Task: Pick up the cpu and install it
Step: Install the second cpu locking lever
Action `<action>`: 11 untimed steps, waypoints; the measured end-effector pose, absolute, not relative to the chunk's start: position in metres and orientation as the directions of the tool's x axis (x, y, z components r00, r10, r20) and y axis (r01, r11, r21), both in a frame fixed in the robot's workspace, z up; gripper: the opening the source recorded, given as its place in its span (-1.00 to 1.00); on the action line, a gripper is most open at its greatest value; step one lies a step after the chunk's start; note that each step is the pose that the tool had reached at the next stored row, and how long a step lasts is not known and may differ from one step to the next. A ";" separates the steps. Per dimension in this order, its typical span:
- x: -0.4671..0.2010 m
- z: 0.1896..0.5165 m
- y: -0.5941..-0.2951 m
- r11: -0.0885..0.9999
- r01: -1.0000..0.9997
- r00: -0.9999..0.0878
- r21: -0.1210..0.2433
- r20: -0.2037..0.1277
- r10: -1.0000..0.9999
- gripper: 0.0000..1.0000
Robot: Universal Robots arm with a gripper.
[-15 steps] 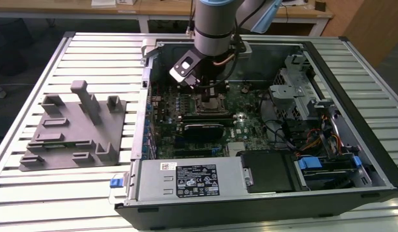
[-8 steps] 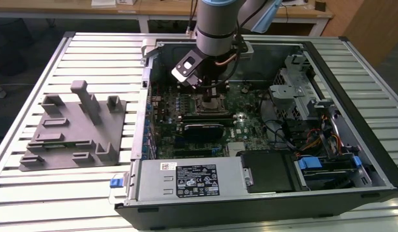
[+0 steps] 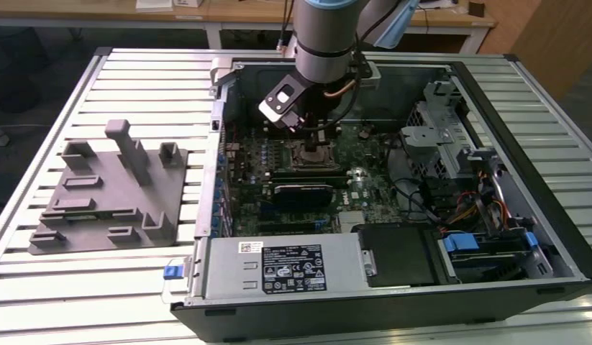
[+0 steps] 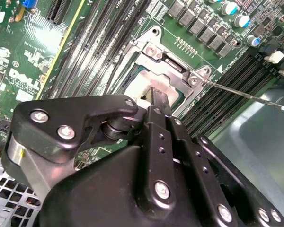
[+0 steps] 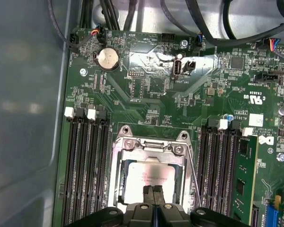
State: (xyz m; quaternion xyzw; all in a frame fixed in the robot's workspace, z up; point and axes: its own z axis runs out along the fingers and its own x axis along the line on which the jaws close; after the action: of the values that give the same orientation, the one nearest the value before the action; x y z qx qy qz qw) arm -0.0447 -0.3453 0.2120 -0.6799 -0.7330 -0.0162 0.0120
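gripper (image 5: 153,190) fingers pressed together, nothing clamped. Tips are at the near edge of the cpu (image 5: 146,174); can't tell if they touch it. The cpu lies flat in the socket: pale silver square lid, thin dark rim, ringed by the bare-metal socket bracket (image 5: 149,145). A thin wire lever (image 4: 241,93) juts out beside it. Black ribbed memory slots (image 5: 85,170) flank both sides on the green motherboard (image 5: 146,101). The grey plastic fixture plate (image 3: 108,194) with upright posts sits on the slatted metal table (image 3: 132,79), to the exterior view's left of the open case (image 3: 526,93).
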 end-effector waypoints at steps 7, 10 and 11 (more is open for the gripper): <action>-0.044 0.215 -0.345 0.075 0.997 -0.075 0.007 0.040 0.996 -0.79; -0.044 0.219 -0.345 0.075 0.997 -0.075 0.007 0.040 0.996 -0.79; -0.044 0.221 -0.345 0.075 0.997 -0.075 0.008 0.040 0.996 -0.79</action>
State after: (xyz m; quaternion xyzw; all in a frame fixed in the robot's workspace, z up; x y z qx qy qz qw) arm -0.0445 -0.3452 0.2208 -0.6799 -0.7330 -0.0162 0.0120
